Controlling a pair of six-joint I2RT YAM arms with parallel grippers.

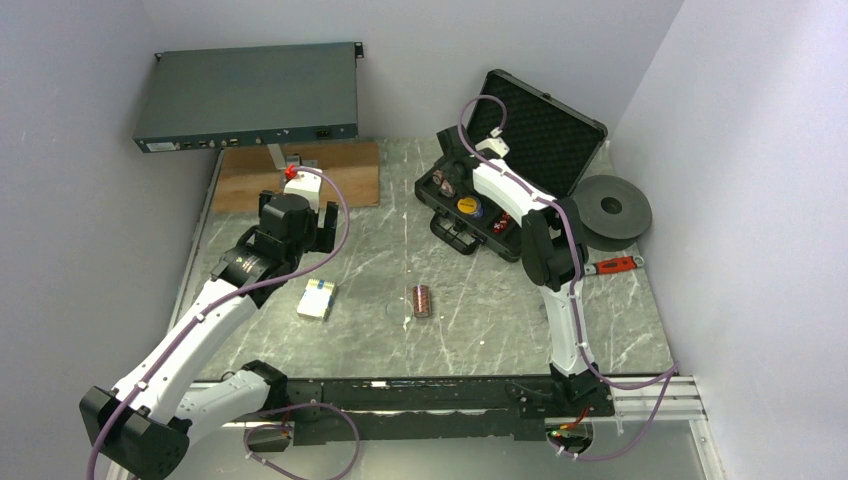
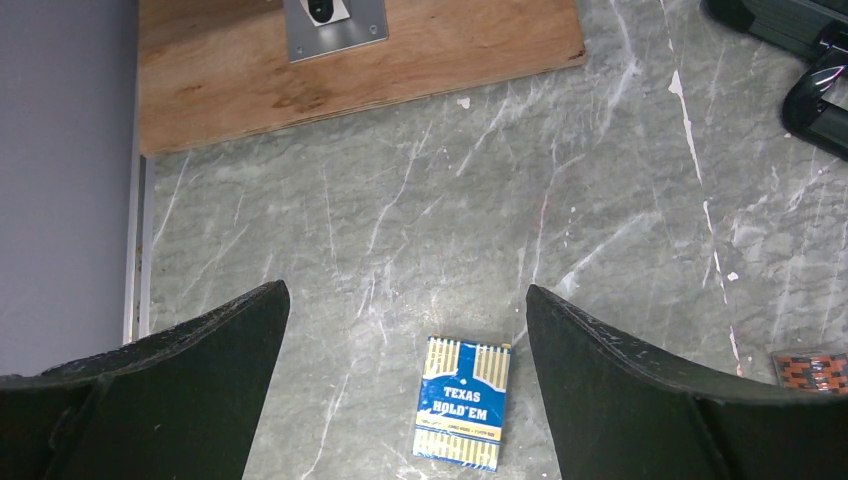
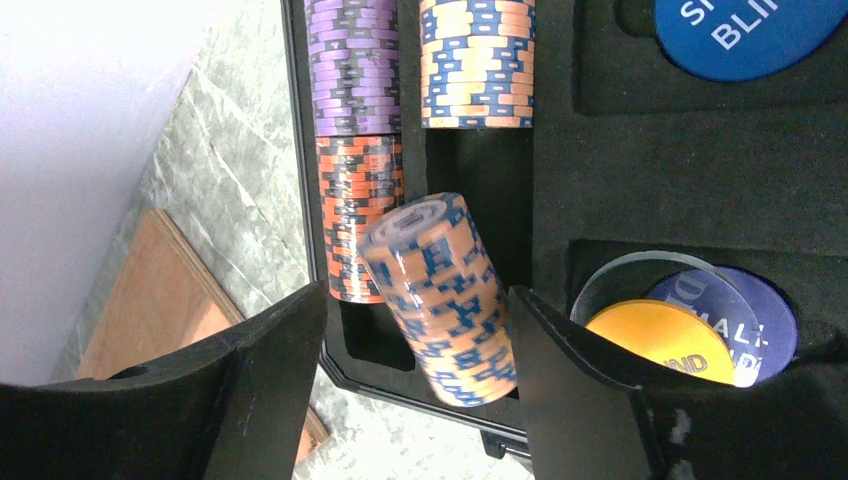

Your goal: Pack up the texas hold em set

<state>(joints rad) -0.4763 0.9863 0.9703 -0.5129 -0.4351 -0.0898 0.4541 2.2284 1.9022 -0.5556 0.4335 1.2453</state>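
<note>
Right jaws: spread! The right gripper [image 3: 418,290] has a peach-and-blue chip roll [image 3: 435,300] tilted between its fingers, and there's a clear gap on the roll's left side, so it is not pinched. The roll looks blurred.
Left jaws: wide apart and empty, with the left gripper [image 2: 405,290] hanging over bare table [image 2: 600,200].
Case: the black case [image 1: 540,125] sits open at the far right of the table, its foam lid leaning back, and the right gripper is right above its tray.
Chip slots: a purple roll [image 3: 352,65] and an orange roll [image 3: 358,215] lie end to end in the outer slot. Another peach-and-blue roll [image 3: 478,60] lies in the slot beside them, and the tilted roll hangs over that slot's open part.
Buttons: a blue button [image 3: 745,30] is seated in the foam, and a yellow button [image 3: 660,340] lies in a round pocket lower down.
Card box: the blue-and-white card box [image 2: 463,415] lies flat on the table, just below the left gripper's open fingers.
Stray roll: a reddish-brown roll [image 1: 421,300] lies mid-table, right of the card box and well apart from the case.
</note>
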